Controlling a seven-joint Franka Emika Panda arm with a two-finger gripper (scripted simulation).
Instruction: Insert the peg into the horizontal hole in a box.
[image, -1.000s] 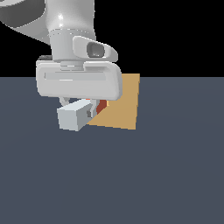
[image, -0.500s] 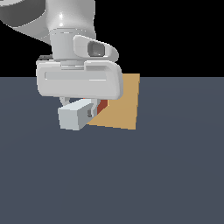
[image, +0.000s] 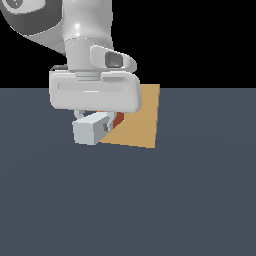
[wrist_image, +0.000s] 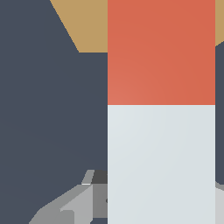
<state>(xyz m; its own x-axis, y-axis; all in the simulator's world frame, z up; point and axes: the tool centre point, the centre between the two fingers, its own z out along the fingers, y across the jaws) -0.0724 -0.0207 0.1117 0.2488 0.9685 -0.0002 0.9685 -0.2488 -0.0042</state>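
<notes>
The peg (image: 92, 129) is seen clamped in the gripper (image: 102, 120), its jaws closed against the grey-white part, with the grey end toward the camera in the exterior view and the red end (image: 118, 119) directed at the box (image: 142, 120). The peg is carried level, well clear of the desk (image: 150, 200). In the wrist view the red third (wrist_image: 161, 52) is shown reaching up to the tan face of the box (wrist_image: 89, 24), and whether it touches cannot be told. The hole is not visible in either view, being hidden behind the peg and the hand. The step in hand is judged to be the approach and lining-up, with insertion about to begin or only just begun. For the next move, the peg's axis would need to be kept square to the box face and centred on the opening, then a slow straight push made toward the box, since only slight clearance is to be expected.
</notes>
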